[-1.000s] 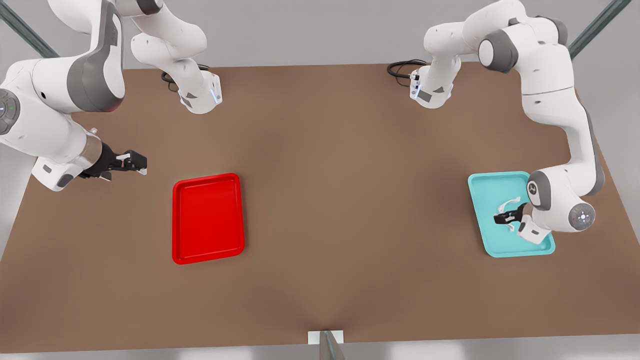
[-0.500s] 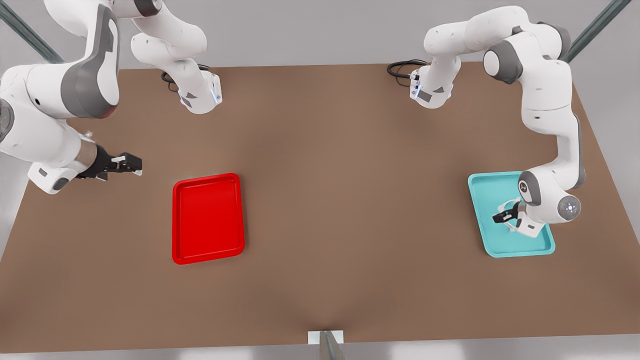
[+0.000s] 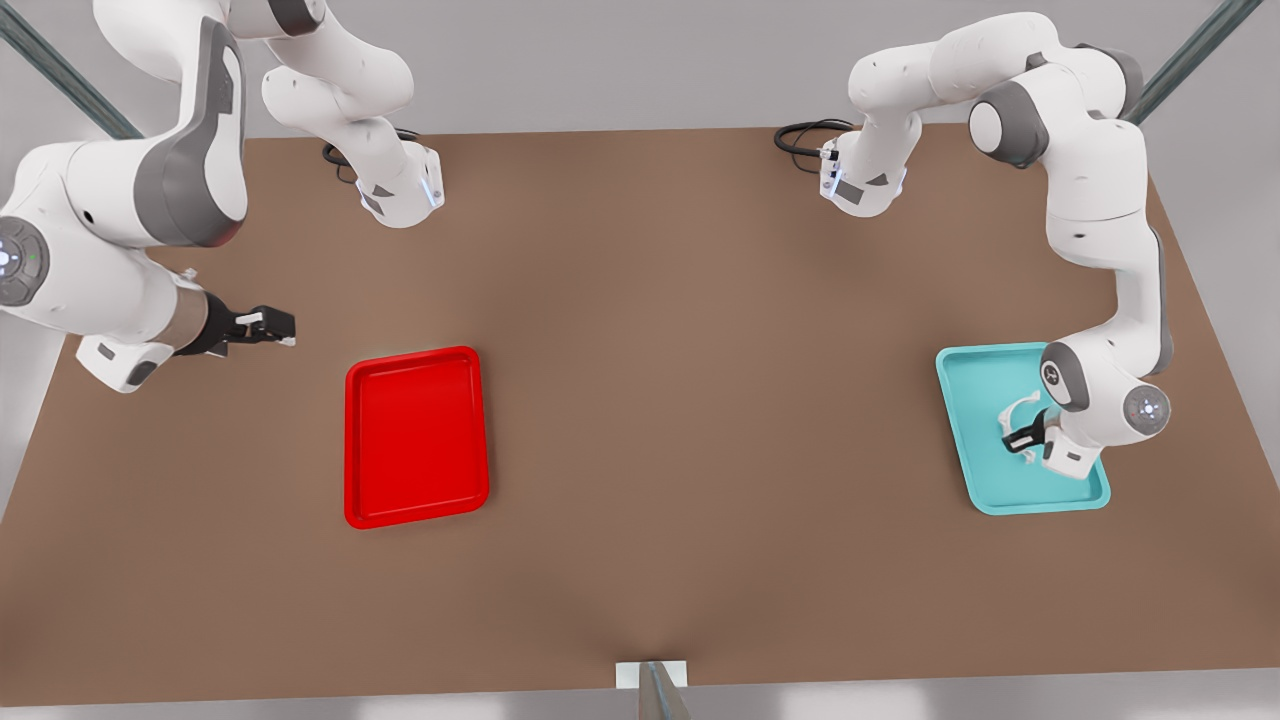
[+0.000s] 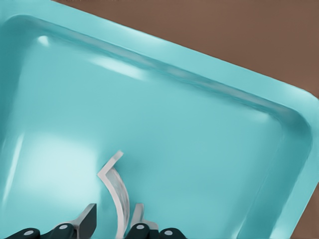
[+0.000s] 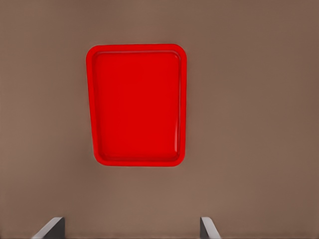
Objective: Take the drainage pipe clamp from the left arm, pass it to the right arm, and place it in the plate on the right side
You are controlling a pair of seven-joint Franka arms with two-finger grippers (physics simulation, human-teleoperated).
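— Looking at the teal tray (image 3: 975, 470), where did the drainage pipe clamp (image 4: 118, 189) lie?

— It lay inside that tray, on the front view's right. The left gripper (image 4: 113, 223) was low over it, fingers (image 4: 87, 217) spread, the white strip between them, not yet pinched.

— And the other arm?

— The right gripper (image 3: 268, 326) waited above the table (image 3: 680, 380) near the red plate (image 5: 137, 162), on the front view's left, its fingers (image 5: 50, 228) held wide apart.

a white drainage pipe clamp (image 4: 117, 191) lies in a teal tray (image 3: 965, 375); the plate (image 3: 416, 436) is bright red, the table (image 3: 680, 330) brown.
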